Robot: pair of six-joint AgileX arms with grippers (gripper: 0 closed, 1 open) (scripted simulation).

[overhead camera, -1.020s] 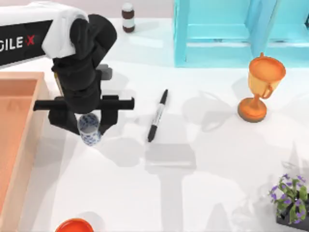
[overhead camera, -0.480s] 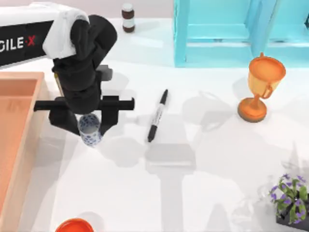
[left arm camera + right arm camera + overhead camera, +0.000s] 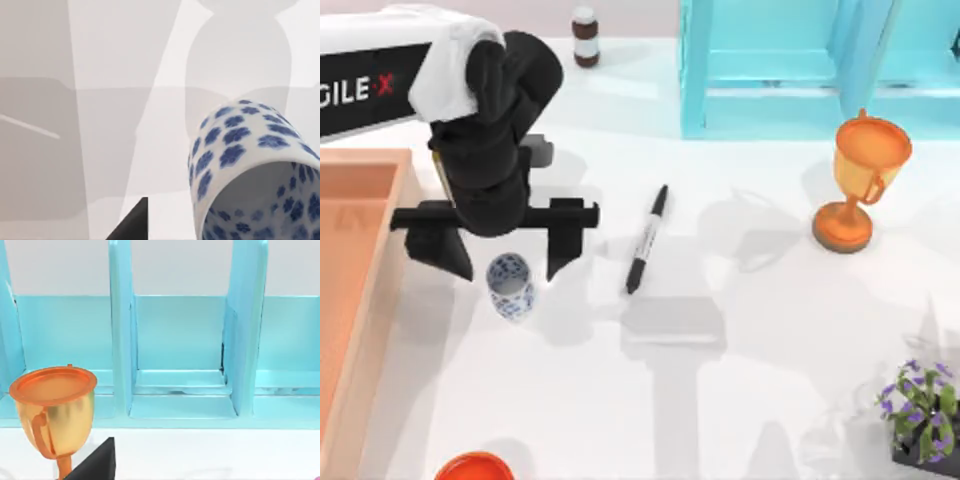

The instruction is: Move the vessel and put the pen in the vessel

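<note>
Top view: the left gripper (image 3: 510, 262) hangs over the left half of the surface (image 3: 740, 380), its 2 fingers (image 3: 565, 238) spread wide at 9 and 3 o'clock of the vessel (image 3: 510, 285), neither touching it. The vessel stands upright and free, mouth up, which looks like a set-down spot chosen so the pen can drop straight in. The pen (image 3: 646, 240) lies flat at the vessel's 2 o'clock, well apart, tip toward 7 o'clock. An orange goblet (image 3: 860, 180) stands far off at 3 o'clock.

Left wrist view: the vessel (image 3: 250, 170) sits close below the camera, open mouth showing, 1 dark fingertip (image 3: 132, 222) clear beside it.

Right wrist view: the right arm is parked facing the blue shelf (image 3: 180, 350) and goblet (image 3: 52, 410); whether its fingers are open or closed I cannot tell.
</note>
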